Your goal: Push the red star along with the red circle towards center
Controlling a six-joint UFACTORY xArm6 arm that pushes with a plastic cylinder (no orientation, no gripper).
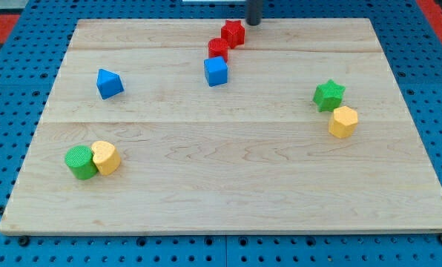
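Note:
The red star (233,33) lies near the view's top, just right of centre. The red circle (218,49) touches it on its lower left. A blue cube (216,71) sits right below the red circle, touching it. My tip (254,22) is at the board's top edge, just to the upper right of the red star, a small gap apart.
A blue triangle-like block (109,83) lies at the left. A green circle (80,162) and a yellow heart (105,157) touch at the lower left. A green star (328,95) and a yellow hexagon (343,122) sit at the right. The wooden board (228,185) lies on a blue pegboard.

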